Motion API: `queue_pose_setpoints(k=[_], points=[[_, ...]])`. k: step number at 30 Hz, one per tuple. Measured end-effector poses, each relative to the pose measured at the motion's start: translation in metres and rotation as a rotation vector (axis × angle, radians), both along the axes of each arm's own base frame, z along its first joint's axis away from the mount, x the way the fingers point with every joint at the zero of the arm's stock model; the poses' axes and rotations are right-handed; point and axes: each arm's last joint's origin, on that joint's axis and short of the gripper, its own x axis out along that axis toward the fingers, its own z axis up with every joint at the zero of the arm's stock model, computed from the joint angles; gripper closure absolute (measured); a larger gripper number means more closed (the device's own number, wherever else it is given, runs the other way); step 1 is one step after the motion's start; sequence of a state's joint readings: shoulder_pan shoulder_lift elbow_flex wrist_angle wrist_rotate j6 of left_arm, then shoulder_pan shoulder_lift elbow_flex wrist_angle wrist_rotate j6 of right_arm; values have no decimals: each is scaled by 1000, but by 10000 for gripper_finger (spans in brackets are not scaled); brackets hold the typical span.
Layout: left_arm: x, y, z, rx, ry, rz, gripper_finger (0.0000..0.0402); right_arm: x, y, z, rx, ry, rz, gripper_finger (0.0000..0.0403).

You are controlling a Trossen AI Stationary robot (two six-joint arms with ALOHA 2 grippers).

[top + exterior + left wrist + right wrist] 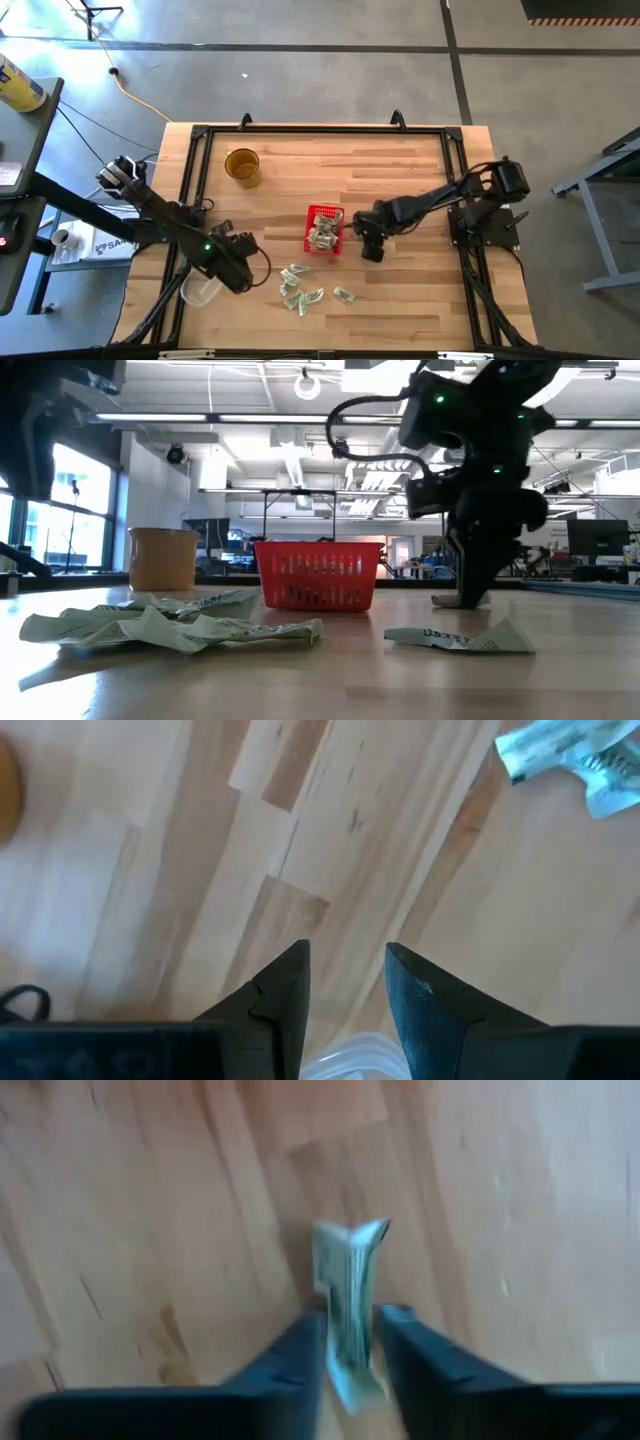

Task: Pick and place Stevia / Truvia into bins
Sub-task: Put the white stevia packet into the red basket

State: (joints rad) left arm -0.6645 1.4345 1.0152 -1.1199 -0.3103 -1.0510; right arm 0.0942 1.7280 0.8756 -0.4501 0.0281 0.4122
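One sachet [350, 1295] is pinched between your right pincer's [350, 1330] fingers, just beside the red basket [325, 229], which already holds some sachets. More sachets [300, 290] lie on the bench [400, 180]. Your left pincer [345, 980] stands half open and empty near the clear tub [198, 290].

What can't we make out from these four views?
- Count of pale green and white paper sachets inside the small red mesh-sided plastic basket: too small in the high view, hidden behind the mesh in the low view.
- Printing on the sachet between the right gripper jaws: blurred in the right wrist view.
- Clear plastic tub: cut off by the left wrist picture's edge, behind the left gripper.
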Motion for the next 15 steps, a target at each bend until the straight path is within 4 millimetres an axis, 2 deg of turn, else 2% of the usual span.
queue_pose_setpoints(k=[2, 3, 6, 10, 12, 15], points=[[-5, -2, -8, -1, 5, 12, 236, 4, -5, 4, 29, -4, -14, 377], [-6, -3, -11, -15, -1, 19, 236, 6, -8, 7, 48, 0, -26, 389], [-8, -7, -25, -71, -20, 22, 236, 18, -9, 27, 92, -36, -42, 385], [-3, -11, -38, -161, -85, 27, 237, 39, 2, 80, 77, -156, 16, 399], [-2, -11, -42, -169, -119, 28, 238, 49, 6, 101, 48, -228, 32, 391], [3, -9, -44, -174, -172, 49, 240, 62, -1, 116, 21, -294, 18, 369]])
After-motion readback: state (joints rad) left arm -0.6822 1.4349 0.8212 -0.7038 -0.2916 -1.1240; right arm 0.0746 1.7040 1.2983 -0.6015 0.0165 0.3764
